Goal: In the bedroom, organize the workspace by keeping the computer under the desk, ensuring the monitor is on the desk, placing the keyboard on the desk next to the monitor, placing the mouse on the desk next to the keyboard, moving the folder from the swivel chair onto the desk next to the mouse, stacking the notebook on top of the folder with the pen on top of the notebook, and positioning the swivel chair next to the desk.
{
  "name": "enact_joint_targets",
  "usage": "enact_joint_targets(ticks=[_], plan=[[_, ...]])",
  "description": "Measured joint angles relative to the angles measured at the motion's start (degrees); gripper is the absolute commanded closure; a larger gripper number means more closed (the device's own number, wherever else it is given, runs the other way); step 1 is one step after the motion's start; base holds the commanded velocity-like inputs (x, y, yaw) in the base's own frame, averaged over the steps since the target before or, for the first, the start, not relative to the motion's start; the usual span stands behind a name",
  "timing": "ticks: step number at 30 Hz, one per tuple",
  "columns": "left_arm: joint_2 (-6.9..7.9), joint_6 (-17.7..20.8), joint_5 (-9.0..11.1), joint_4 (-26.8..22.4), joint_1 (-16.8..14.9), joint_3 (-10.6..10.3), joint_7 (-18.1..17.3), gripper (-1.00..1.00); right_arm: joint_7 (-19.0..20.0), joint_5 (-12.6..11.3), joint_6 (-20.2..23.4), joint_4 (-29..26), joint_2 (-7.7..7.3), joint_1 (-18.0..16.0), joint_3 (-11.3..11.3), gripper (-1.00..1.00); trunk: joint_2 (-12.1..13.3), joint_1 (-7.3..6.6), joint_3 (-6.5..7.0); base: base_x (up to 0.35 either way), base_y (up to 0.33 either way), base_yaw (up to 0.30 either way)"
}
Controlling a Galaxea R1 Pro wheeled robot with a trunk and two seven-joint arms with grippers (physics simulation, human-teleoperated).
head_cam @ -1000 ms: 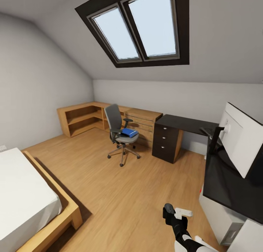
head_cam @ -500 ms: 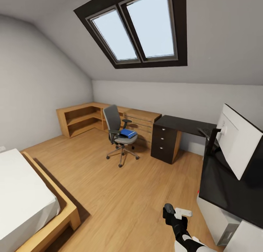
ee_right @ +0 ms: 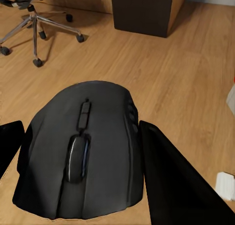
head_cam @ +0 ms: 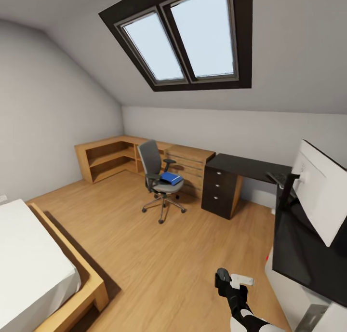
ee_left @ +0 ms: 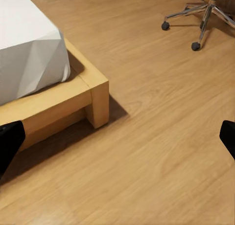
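Observation:
The black mouse (ee_right: 98, 112) sits between the fingers of my right gripper (ee_right: 83, 139), which is shut on it; in the head view that gripper (head_cam: 224, 279) hovers low over the floor. My left gripper (ee_left: 117, 142) is open over bare floor, nothing between its fingers. Across the room stands the swivel chair (head_cam: 153, 164), with the blue folder (head_cam: 171, 178) lying on its seat. To its right is the black desk (head_cam: 250, 167) with its drawer unit (head_cam: 220, 191). The monitor (head_cam: 322, 192) stands on the desk's near wing, white back towards me. Beneath that wing I see the light grey computer (head_cam: 289, 293).
A bed (head_cam: 33, 269) with a wooden frame fills the near left; its corner (ee_left: 93, 88) shows in the left wrist view. Wooden shelves and a chest of drawers (head_cam: 189, 164) line the far wall behind the chair. The chair's base (ee_right: 36, 24) and a wide stretch of wooden floor lie ahead.
The whole picture has shifted a little, so the camera has moved. My right gripper keeps the mouse in the same spot in the head view.

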Motion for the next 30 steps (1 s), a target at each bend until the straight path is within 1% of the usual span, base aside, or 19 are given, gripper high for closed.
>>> enact_joint_targets(ticks=[2,15,21,30], plan=[[0.0,0.0,0.0,0.0,0.0,0.0,0.0,-1.0,0.0,0.0,0.0,0.0,0.0,0.0,0.0,1.0,0.8,-0.44,0.36,0.271,0.166,0.0],[0.0,0.1,0.0,0.0,0.0,0.0,0.0,-1.0,0.0,0.0,0.0,0.0,0.0,0.0,0.0,1.0,0.8,-0.45,0.37,0.295,0.171,0.0],[0.0,0.1,0.0,0.0,0.0,0.0,0.0,-1.0,0.0,0.0,0.0,0.0,0.0,0.0,0.0,1.0,0.8,-0.45,0.37,0.325,0.066,0.0],[0.04,0.1,0.0,0.0,0.0,0.0,-0.1,-1.0,0.0,0.0,0.0,0.0,-0.04,0.0,0.0,1.0,4.4,-2.43,1.98,0.334,0.007,0.0]])
